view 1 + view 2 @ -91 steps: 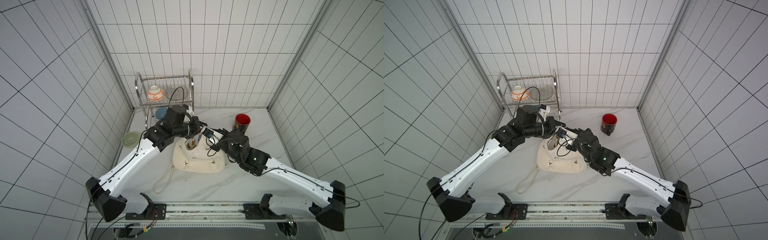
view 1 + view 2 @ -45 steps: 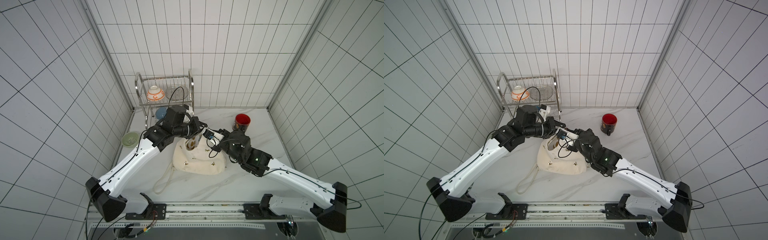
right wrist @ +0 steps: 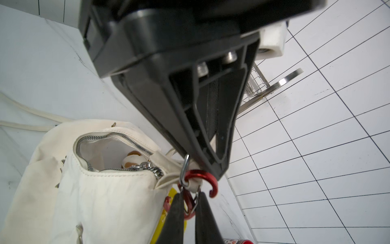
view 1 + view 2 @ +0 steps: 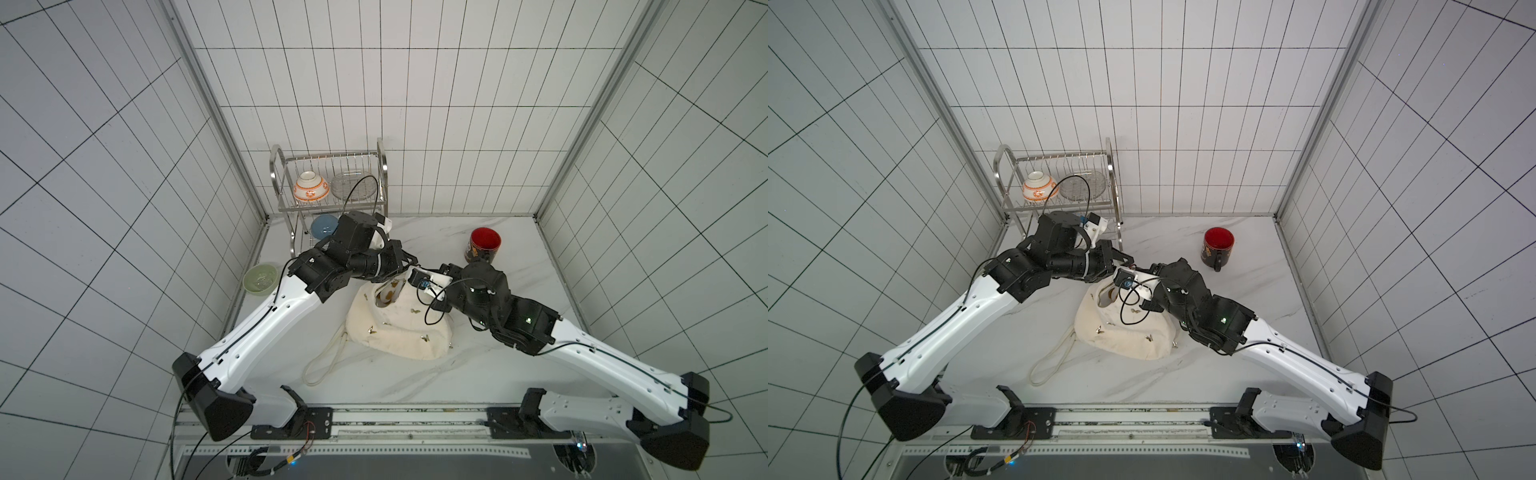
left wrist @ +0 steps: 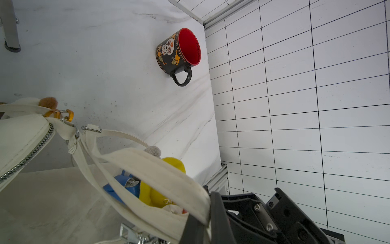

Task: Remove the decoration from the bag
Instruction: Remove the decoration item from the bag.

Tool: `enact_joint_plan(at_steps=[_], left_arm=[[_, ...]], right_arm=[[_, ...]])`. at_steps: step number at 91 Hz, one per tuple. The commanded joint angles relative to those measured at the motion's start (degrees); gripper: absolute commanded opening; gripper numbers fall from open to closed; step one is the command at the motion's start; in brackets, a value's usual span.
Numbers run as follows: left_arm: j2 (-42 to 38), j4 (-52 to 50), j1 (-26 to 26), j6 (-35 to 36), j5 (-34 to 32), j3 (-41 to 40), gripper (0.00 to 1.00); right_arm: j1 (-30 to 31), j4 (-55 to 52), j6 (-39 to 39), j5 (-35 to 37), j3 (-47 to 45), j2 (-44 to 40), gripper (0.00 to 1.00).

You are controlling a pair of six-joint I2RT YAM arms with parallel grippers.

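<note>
A cream bag (image 4: 399, 332) with small brown butterfly prints lies slumped at the centre of a white marble surface (image 4: 478, 361), its long loose straps trailing toward the lower left in both top views. Two white-and-black arms reach in from the lower corners and meet over the bag's upper end. The left pincer (image 3: 211, 164) is clamped tight on a cream strap (image 5: 147, 160), holding that end raised, probably so the hardware hangs free and taut. The right pincer (image 3: 190, 201) stands narrow, its dark fingers (image 3: 178, 213) either side of the lower loop of a red carabiner (image 3: 203, 178), seemingly pinching it. This clip appears to tie the decoration (image 5: 162, 186), a yellow and blue charm, to the strap ring, so unhooking it looks like the step in hand. From above, the arms hide the clip and the charm. Only the right wrist view, at lower centre, shows the carabiner and the grip, plus the bag's open zip (image 3: 114, 137). The left wrist view best shows the charm's colours, at lower centre, and a gold clip (image 5: 68, 115) with a brown pompom at mid left. A black mug (image 4: 484, 245) with a red inside stands upright, well apart, to the upper right of the bag. A wire dish rack (image 4: 332, 174) stands above the bag, at upper centre.
</note>
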Motion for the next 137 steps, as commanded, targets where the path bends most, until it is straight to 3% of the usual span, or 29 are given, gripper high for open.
enact_joint_plan(at_steps=[1, 49, 98, 127, 137], left_arm=[[0.3, 2.6, 0.9, 2.1, -3.9, 2.4, 0.00], [1.0, -2.1, 0.0, 6.6, -4.6, 4.1, 0.00], [5.3, -8.6, -5.4, 14.1, -5.9, 7.9, 0.00], [7.6, -10.5, -7.3, 18.4, -7.0, 7.7, 0.00], [8.7, -10.9, -7.7, 19.9, -6.3, 7.7, 0.00]], right_arm=[[2.4, -8.7, -0.9, -2.5, 3.5, -2.2, 0.00], [4.4, -29.0, -2.4, -7.3, 13.0, 5.1, 0.00], [5.7, -29.6, -4.2, -7.0, 17.1, 8.6, 0.00], [5.8, -27.3, -2.6, -3.8, 18.6, 10.7, 0.00], [5.9, -26.9, -1.9, 0.4, 18.8, 12.2, 0.00]])
